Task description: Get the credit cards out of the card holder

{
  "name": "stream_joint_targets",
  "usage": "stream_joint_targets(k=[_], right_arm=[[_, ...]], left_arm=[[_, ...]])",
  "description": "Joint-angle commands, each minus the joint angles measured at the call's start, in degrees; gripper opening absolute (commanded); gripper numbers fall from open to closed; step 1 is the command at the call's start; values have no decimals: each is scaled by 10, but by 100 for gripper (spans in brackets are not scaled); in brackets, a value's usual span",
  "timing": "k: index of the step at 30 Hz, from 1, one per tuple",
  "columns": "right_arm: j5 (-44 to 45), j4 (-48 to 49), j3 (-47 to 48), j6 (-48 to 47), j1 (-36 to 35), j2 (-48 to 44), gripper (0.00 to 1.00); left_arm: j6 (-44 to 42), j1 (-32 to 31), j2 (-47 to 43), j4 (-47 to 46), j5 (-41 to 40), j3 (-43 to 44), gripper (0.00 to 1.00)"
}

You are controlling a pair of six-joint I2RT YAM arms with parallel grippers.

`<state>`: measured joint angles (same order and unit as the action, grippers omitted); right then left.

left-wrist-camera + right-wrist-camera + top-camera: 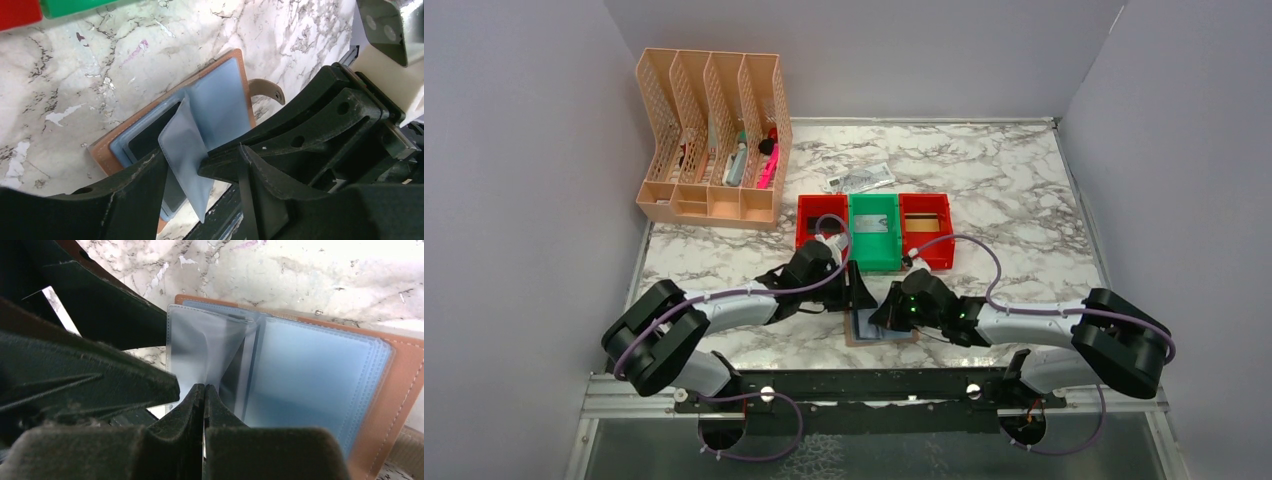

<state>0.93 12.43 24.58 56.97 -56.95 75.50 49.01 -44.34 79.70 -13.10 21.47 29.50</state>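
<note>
Fingers of the left gripper [858, 288] stand spread on either side of a pale plastic sleeve [182, 150]. The sleeve rises from the open card holder [220, 95], which lies flat on the marble surface [1014, 190] between both arms. One dark credit card [150, 140] sits in a pocket beneath the sleeve. At its edge the right gripper [204, 390] is pressed together, pinching the sleeve.

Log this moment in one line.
card holder open on table | right gripper shut on sleeve | left gripper open | dark card in pocket
</note>
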Motion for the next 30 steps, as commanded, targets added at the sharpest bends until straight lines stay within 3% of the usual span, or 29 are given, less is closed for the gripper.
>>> stream_joint_targets(k=[1, 6, 9, 13, 16, 25, 26, 30], right_arm=[[-13, 27, -10, 7, 4, -11, 5], [-19, 30, -11, 7, 5, -11, 7], [-15, 21, -10, 6, 5, -21, 16], [6, -22, -4, 0, 6, -54, 35], [35, -85, 2, 6, 5, -86, 42], [156, -317, 29, 42, 5, -196, 43], [208, -383, 44, 48, 5, -253, 44], [235, -418, 51, 50, 5, -305, 45]], left_arm=[[28, -8, 17, -42, -9, -1, 51], [39, -8, 16, -45, -16, -7, 41], [41, -8, 13, -49, -12, -8, 38], [36, -8, 16, -50, 7, -2, 38], [35, -10, 17, -50, 15, 2, 38], [22, -37, 36, -50, 44, 34, 38], [16, -60, 58, -50, 46, 58, 38], [10, -79, 93, -50, 54, 83, 39]])
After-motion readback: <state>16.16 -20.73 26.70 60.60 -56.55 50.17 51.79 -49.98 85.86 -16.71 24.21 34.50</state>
